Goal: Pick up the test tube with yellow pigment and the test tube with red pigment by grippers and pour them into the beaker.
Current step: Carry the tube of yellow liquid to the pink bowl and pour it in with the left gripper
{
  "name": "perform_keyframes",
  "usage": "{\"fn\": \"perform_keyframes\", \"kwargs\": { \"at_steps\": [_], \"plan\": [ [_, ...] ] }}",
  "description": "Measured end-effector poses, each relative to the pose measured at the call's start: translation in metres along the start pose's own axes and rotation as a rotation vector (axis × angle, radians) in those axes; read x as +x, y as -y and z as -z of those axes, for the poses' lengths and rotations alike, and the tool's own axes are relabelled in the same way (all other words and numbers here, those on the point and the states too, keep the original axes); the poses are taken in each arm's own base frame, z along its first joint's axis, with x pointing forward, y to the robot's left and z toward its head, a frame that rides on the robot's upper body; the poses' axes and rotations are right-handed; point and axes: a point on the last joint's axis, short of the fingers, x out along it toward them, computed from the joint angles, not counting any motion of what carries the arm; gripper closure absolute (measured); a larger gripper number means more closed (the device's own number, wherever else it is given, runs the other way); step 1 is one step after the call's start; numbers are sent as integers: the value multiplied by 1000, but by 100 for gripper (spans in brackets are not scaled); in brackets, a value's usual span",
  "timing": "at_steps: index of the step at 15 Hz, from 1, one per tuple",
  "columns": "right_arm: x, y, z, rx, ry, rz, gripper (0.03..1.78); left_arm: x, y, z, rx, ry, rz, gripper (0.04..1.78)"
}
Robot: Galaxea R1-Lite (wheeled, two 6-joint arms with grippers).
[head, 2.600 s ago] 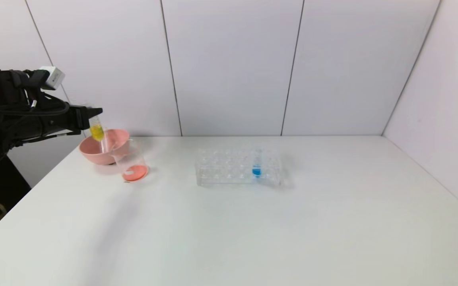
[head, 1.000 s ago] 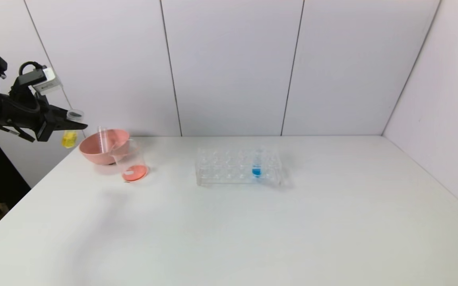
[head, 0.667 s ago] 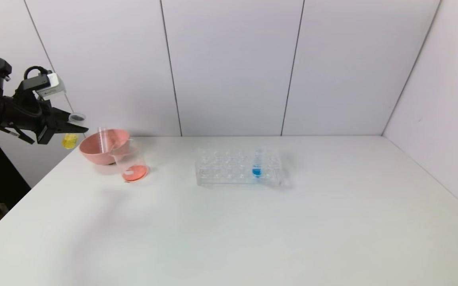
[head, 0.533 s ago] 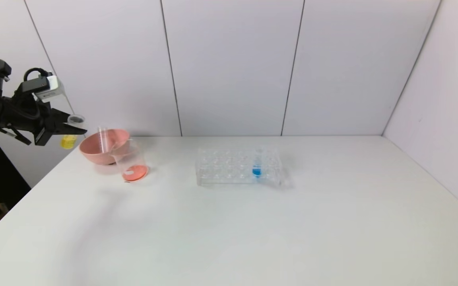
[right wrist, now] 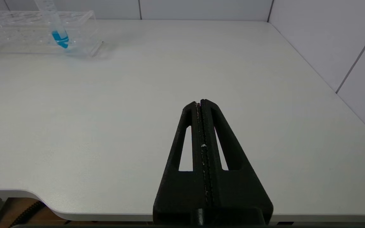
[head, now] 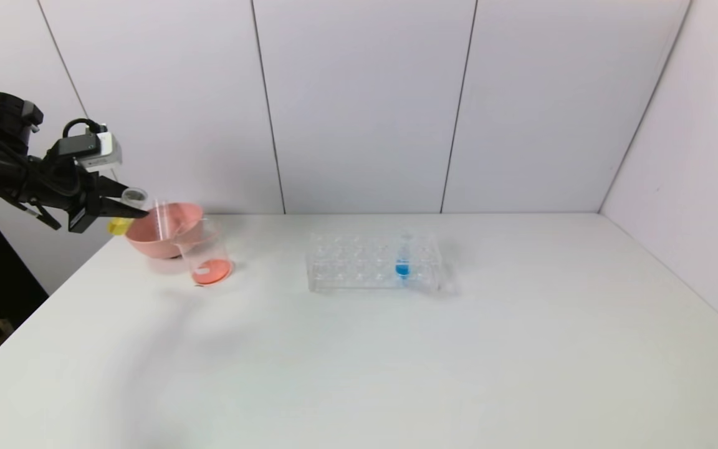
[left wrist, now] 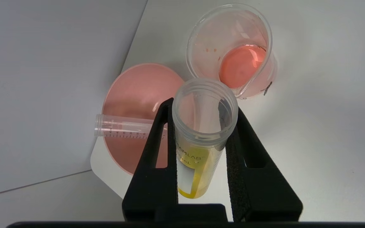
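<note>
My left gripper (head: 123, 209) is shut on the test tube with yellow pigment (head: 123, 218) and holds it tilted in the air, just left of the pink bowl. In the left wrist view the gripper (left wrist: 201, 109) clamps the tube (left wrist: 195, 164) below its open mouth, yellow liquid at its bottom. The beaker (head: 204, 254) stands in front of the bowl with red-orange liquid in it; it also shows in the left wrist view (left wrist: 233, 44). An emptied clear tube (left wrist: 122, 127) lies in the bowl. My right gripper (right wrist: 200, 103) is shut and empty over the table's near right part.
The pink bowl (head: 178, 218) sits at the table's far left corner, touching the beaker. A clear tube rack (head: 359, 265) stands mid-table with a blue-liquid tube (head: 402, 257) in it. The table's left edge runs under the left gripper.
The left gripper swung left, away from over the bowl, with the yellow tube tipping its mouth to the right. In the last half second it has moved back right toward the bowl.
</note>
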Motion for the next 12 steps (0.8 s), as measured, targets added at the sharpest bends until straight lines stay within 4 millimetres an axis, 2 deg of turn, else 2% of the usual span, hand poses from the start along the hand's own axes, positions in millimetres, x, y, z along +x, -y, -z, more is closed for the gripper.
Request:
{"fn": "perform_keyframes", "kwargs": {
  "at_steps": [7,9,12],
  "plan": [
    [0,0,0,0,0,0,170,9,-1,-7,36,-156,-27,137],
    [0,0,0,0,0,0,170,12,0,-13,57,-218,-37,137],
    [0,0,0,0,0,0,170,17,0,-25,125,-215,-47,137]
  ]
}}
